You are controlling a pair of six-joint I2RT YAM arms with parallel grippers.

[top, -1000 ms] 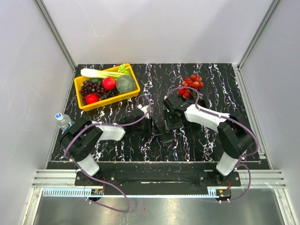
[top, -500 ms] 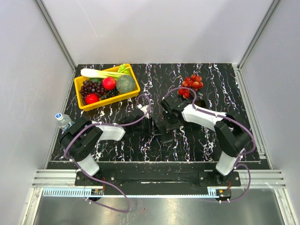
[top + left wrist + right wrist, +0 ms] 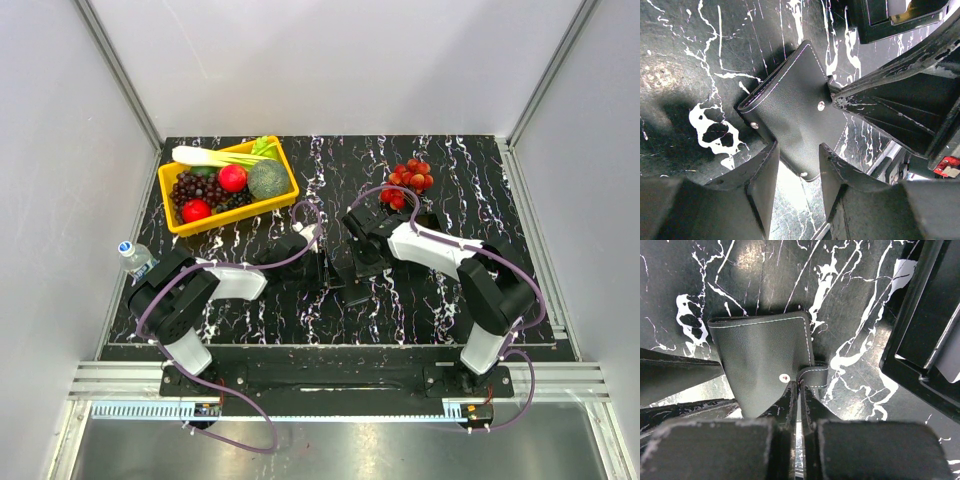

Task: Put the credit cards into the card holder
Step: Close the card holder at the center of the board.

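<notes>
The card holder [image 3: 795,107] is a closed black wallet with white stitching and metal snaps, lying at the table's middle between both arms. My left gripper [image 3: 799,150] has a finger on each side of the wallet's near corner and is open there. My right gripper [image 3: 799,385] is shut on the small strap tab [image 3: 815,375] at the card holder's [image 3: 760,357] edge. In the top view the left gripper [image 3: 322,268] and right gripper [image 3: 355,260] nearly meet. The credit cards show only as a thin tan edge [image 3: 907,17] inside a black tray [image 3: 875,35].
The black tray [image 3: 920,335] sits just right of the wallet, close to my right fingers. A yellow basket [image 3: 285,195] of fruit and vegetables stands at the back left. Red fruit [image 3: 408,180] lies at the back centre. A small bottle [image 3: 133,256] stands at the table's left edge.
My right gripper's jaws have closed onto the wallet's strap tab, and the right arm has shifted slightly toward the far left. The left arm has stayed put.
</notes>
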